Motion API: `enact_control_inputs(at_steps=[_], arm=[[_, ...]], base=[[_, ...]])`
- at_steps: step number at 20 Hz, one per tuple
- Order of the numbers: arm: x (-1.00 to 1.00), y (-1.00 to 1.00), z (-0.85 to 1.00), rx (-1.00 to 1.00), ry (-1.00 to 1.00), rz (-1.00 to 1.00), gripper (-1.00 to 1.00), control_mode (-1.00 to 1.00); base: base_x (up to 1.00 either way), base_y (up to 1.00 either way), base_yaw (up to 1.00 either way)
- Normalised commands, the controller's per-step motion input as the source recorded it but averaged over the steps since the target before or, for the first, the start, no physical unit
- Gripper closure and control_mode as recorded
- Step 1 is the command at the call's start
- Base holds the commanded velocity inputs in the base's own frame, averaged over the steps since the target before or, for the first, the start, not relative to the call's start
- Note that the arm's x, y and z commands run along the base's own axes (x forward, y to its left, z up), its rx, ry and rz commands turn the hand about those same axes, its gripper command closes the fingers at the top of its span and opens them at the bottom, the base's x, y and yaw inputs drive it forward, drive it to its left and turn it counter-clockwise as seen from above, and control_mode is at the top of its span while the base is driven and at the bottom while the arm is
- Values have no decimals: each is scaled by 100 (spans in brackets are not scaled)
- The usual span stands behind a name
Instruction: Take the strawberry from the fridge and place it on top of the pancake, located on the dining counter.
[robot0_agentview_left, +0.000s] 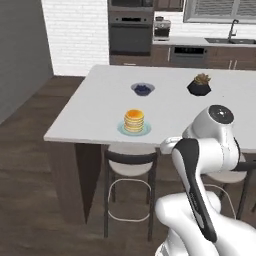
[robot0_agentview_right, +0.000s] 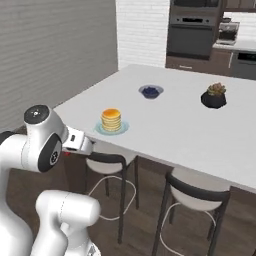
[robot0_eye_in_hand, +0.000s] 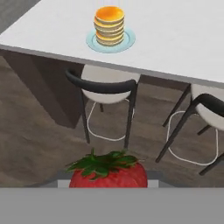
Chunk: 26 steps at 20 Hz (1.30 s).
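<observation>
A red strawberry (robot0_eye_in_hand: 109, 174) with green leaves sits low in the middle of the hand view, right at my gripper (robot0_agentview_right: 83, 144), which is shut on it. A speck of its red shows by the hand (robot0_agentview_right: 65, 152). The pancake (robot0_agentview_left: 134, 120) (robot0_agentview_right: 111, 120) (robot0_eye_in_hand: 109, 25) is a golden stack on a pale blue-green plate (robot0_eye_in_hand: 91, 42), near the front edge of the white dining counter (robot0_agentview_left: 95, 105) (robot0_agentview_right: 175, 127) (robot0_eye_in_hand: 175, 35). My hand hovers above counter height, short of the counter's edge and facing the stack. The fridge is out of view.
Further back on the counter stand a small bowl of dark berries (robot0_agentview_left: 143, 89) (robot0_agentview_right: 150, 91) and a dark pot with a plant (robot0_agentview_left: 199, 86) (robot0_agentview_right: 214, 97). Stools (robot0_agentview_left: 129, 165) (robot0_agentview_right: 197, 192) (robot0_eye_in_hand: 105, 85) are tucked under the counter's front edge. An oven wall (robot0_agentview_left: 130, 30) lies behind.
</observation>
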Motion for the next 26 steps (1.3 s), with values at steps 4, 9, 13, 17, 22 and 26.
enact_control_inputs(at_steps=[4, 9, 13, 17, 22, 26], arm=[[0, 0, 0, 0, 0, 0, 100, 100], [0, 0, 0, 0, 0, 0, 100, 100], [0, 0, 0, 0, 0, 0, 100, 100], [0, 0, 0, 0, 0, 0, 100, 100], [59, 3, 0, 0, 4, -5, 100, -100], [100, 11, -1, 0, 28, -2, 100, -100]], base=[[73, 74, -50], [76, 59, -38], [70, 47, -30], [78, 9, -20], [34, 0, -6], [0, 0, 0]])
